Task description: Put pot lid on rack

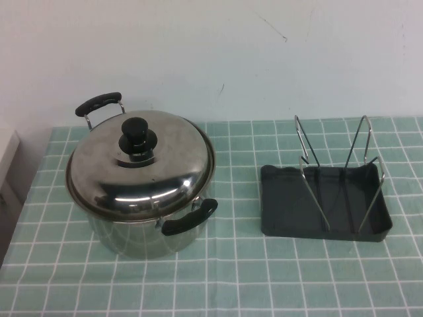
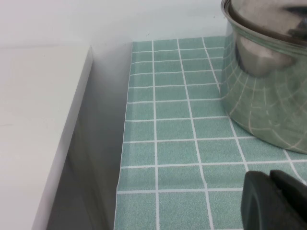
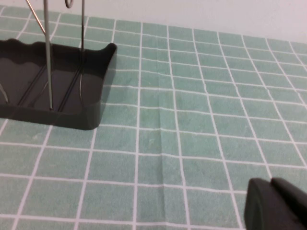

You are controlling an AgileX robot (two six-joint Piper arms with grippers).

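The shiny domed pot lid (image 1: 135, 175) with a black knob (image 1: 137, 136) sits on the steel pot (image 1: 142, 231) at the table's left. The dark grey rack (image 1: 322, 201) with upright wire loops (image 1: 307, 158) stands at the right. Neither gripper shows in the high view. My left gripper (image 2: 269, 178) is shut and empty, raised over the cloth well short of the pot. My right gripper (image 3: 271, 183) is shut and empty over the cloth, apart from the rack's corner (image 3: 91, 81).
A green checked cloth (image 1: 238, 264) covers the table. The pot has two black handles (image 1: 192, 218). A white block (image 2: 33, 124) stands off the table's left edge. A white wall lies behind.
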